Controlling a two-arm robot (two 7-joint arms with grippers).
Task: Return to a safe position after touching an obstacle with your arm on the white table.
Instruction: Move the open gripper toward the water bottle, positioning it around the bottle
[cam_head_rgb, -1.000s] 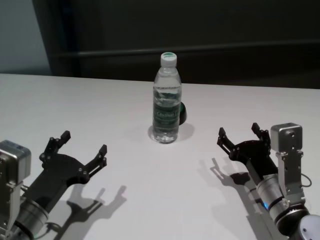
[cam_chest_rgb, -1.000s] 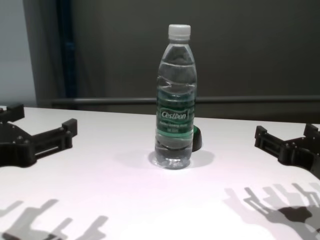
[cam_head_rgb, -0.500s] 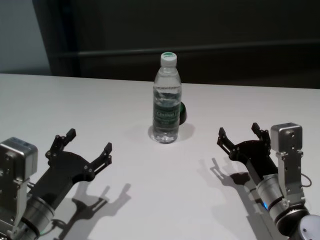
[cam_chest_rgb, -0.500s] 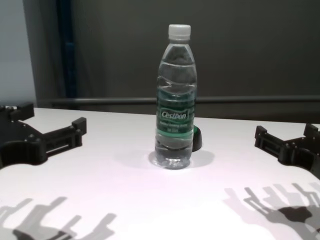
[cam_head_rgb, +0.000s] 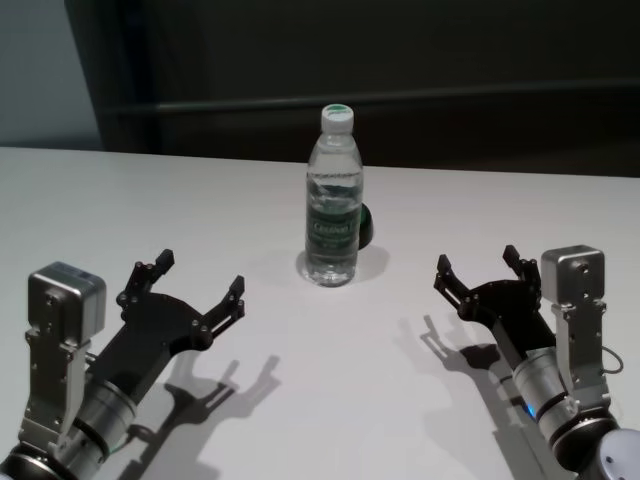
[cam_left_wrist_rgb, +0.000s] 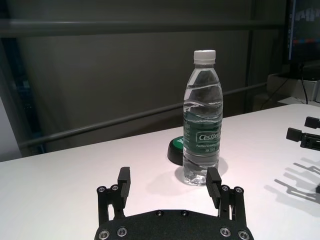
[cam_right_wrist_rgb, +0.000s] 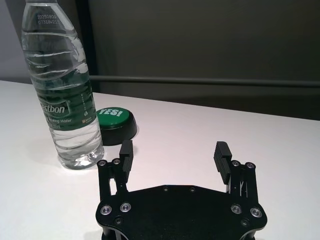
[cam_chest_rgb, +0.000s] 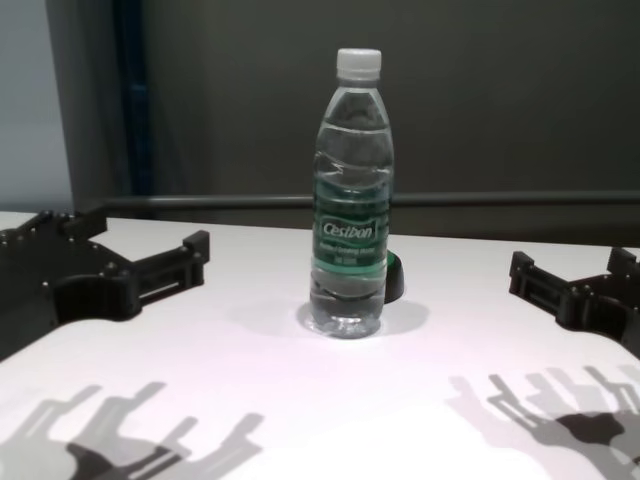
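Observation:
The obstacle, a clear water bottle (cam_head_rgb: 333, 200) with a white cap and green label, stands upright near the middle of the white table (cam_head_rgb: 330, 390). My left gripper (cam_head_rgb: 200, 272) hovers open and empty at the near left, a short way from the bottle and pointing toward it. The left wrist view has the bottle (cam_left_wrist_rgb: 202, 135) just beyond the open left gripper (cam_left_wrist_rgb: 168, 175), with a gap between them. At the near right my right gripper (cam_head_rgb: 476, 260) is open and holds nothing. The right wrist view shows the bottle (cam_right_wrist_rgb: 65, 100) off to one side of the right gripper (cam_right_wrist_rgb: 174, 147).
A small round green-and-black puck (cam_head_rgb: 366, 226) lies on the table right behind the bottle, its green top showing (cam_right_wrist_rgb: 114, 120). A dark wall with a horizontal rail runs beyond the table's far edge.
My left arm has moved forward and inward toward the bottle, its gripper staying open. The right arm and the bottle have not moved.

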